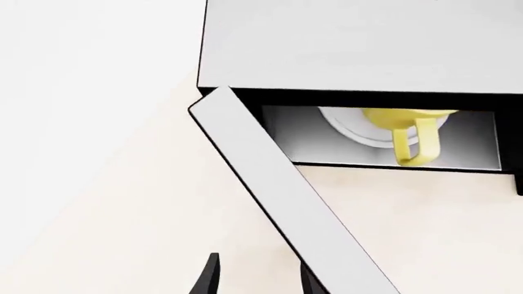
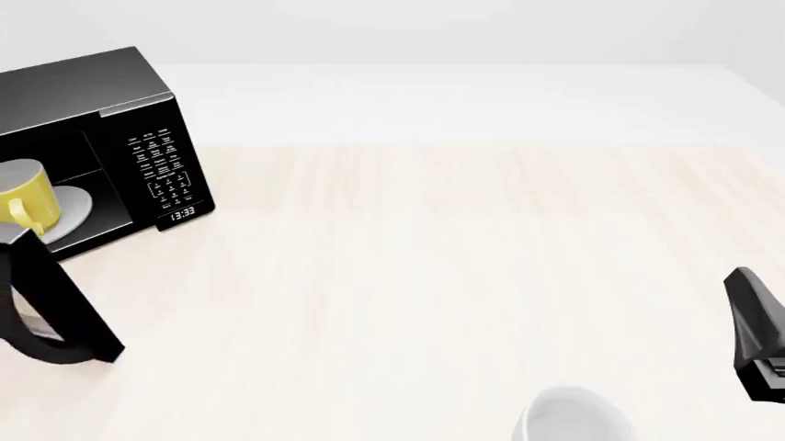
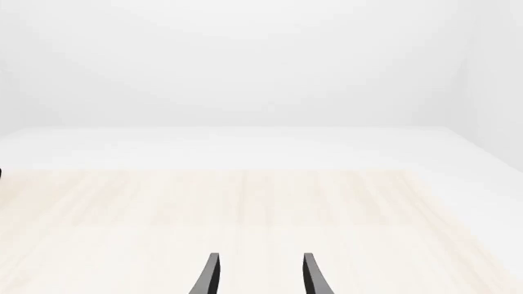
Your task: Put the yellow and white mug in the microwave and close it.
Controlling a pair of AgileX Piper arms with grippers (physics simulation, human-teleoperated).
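Two jaws spread — empty | yellow and white mug (image 2: 28, 195) inside microwave (image 2: 110, 101) | door (image 1: 286, 190) ajar | white mug (image 2: 571, 418) nearby

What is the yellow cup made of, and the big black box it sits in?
The yellow and white mug looks like smooth glazed ceramic or plastic: even colour, soft shine. It's a render, so unsure. The microwave looks like painted metal: flat panels with a dull sheen.

Matte black microwave (image 2: 86, 92), pale wood-grain table (image 2: 466, 257)

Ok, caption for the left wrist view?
Yellow mug on the turntable inside the microwave, door ajar, open left gripper near it.
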